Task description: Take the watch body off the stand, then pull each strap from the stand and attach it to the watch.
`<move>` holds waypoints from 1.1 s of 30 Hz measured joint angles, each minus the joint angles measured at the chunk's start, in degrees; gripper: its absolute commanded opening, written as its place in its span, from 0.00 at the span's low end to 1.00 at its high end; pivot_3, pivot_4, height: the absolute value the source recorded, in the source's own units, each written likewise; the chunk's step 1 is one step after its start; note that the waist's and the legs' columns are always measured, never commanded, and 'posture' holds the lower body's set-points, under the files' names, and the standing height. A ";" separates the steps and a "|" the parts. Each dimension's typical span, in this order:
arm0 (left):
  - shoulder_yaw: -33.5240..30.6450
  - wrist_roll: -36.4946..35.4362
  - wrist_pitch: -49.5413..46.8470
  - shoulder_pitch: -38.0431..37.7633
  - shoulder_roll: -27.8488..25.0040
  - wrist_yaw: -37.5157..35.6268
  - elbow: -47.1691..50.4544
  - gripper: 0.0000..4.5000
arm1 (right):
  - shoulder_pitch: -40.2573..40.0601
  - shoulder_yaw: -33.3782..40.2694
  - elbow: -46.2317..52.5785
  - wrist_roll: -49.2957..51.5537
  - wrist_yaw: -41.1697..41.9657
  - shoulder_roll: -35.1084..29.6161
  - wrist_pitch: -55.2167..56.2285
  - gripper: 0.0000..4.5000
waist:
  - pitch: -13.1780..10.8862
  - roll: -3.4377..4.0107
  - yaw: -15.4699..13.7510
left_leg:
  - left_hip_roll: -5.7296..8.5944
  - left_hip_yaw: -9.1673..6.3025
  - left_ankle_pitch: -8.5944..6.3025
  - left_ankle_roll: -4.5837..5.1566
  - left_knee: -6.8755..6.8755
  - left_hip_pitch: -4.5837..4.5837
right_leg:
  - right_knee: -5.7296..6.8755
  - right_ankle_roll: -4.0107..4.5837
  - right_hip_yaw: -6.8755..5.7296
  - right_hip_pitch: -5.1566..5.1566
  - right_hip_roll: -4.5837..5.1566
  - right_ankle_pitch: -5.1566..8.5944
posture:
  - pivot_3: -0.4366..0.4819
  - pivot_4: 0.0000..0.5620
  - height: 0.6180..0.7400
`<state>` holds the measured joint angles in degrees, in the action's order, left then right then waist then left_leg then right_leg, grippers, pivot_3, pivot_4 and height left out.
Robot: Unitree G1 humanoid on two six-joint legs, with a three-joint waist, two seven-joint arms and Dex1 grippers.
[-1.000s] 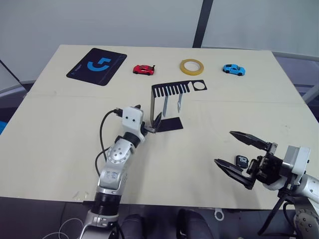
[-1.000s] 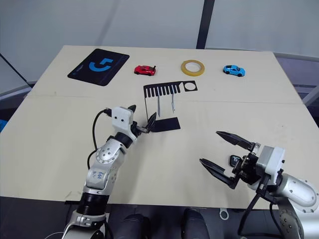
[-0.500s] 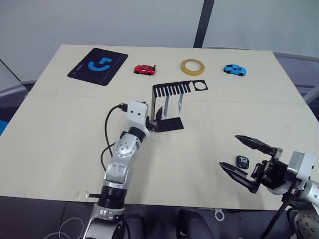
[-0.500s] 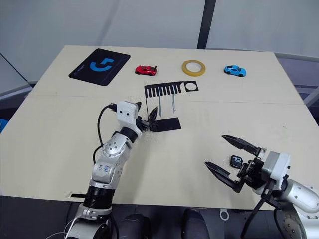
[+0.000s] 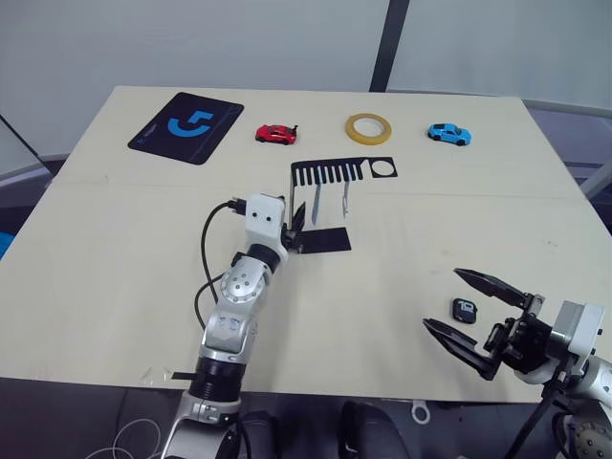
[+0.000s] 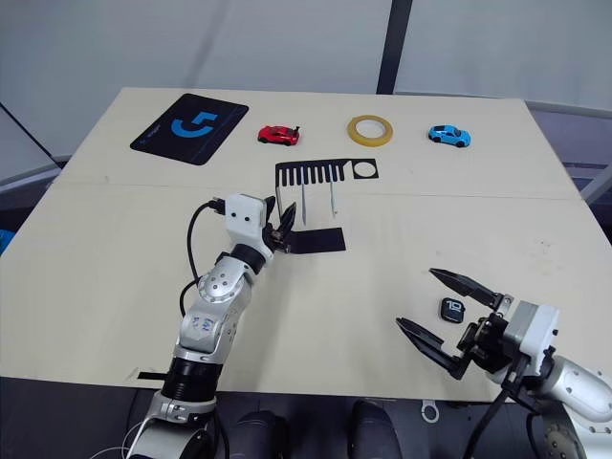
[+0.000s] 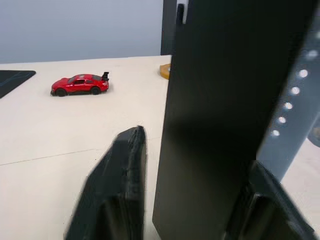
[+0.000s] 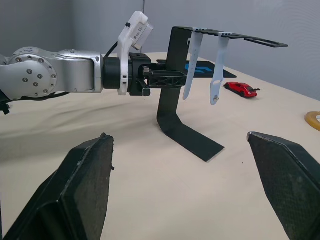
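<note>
The black stand (image 5: 330,172) is upright mid-table, and both pale straps (image 5: 315,203) (image 5: 345,199) hang from its slotted top plate. My left gripper (image 5: 295,229) is closing on the stand's upright, one finger (image 7: 117,190) on each side of the plate. One strap (image 7: 295,100) hangs just behind it. The watch body (image 5: 466,310) lies flat on the table at the near right. My right gripper (image 5: 442,299) is open wide just in front of it, its fingers spread to either side without touching it.
Along the far edge lie a black mouse pad (image 5: 186,126), a red toy car (image 5: 276,134), a yellow tape roll (image 5: 369,127) and a blue toy car (image 5: 448,133). The table's near edge runs close under my right gripper.
My left gripper moved in from beside the stand's foot and began closing around its upright. My right gripper drew back toward the near edge, still open, leaving the watch body on the table.
</note>
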<state>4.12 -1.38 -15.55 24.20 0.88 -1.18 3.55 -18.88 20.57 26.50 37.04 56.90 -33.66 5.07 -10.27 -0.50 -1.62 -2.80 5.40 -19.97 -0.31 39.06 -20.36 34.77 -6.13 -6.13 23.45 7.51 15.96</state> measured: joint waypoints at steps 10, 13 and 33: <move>0.29 0.43 -0.59 -0.09 -0.01 0.23 0.37 0.02 | -1.17 0.00 0.00 -0.33 -0.15 0.62 0.03 1.00 | 0.00 0.00 0.00 | 0.00 0.01 0.00 0.00 0.00 0.00 | 0.00 0.00 0.00 0.00 0.00 0.00 | 0.48 0.27 0.97; 0.09 0.40 -1.92 -0.09 -0.07 0.33 1.17 0.02 | -1.66 -0.04 0.13 -0.59 -0.95 1.35 -0.01 1.00 | 0.00 0.00 0.02 | 0.00 0.00 0.00 0.00 0.00 0.00 | 0.00 0.00 0.00 0.00 0.00 0.00 | 0.48 0.27 0.97; 2.40 4.73 -8.02 0.77 3.16 6.39 4.10 0.02 | 20.94 -28.99 13.30 -24.72 -44.60 21.59 -28.30 1.00 | 0.03 0.02 0.20 | 0.02 -0.07 0.03 0.00 0.06 -0.26 | 0.05 0.01 -0.04 0.22 0.02 0.00 | 0.48 0.27 0.97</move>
<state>6.52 3.35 -23.57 24.97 4.04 5.21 7.65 2.07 -8.42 39.80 12.32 12.30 -12.07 -23.23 -10.24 -0.48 -1.41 -2.78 5.33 -19.94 -0.31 39.12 -20.62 34.82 -6.12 -6.18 23.67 7.53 15.97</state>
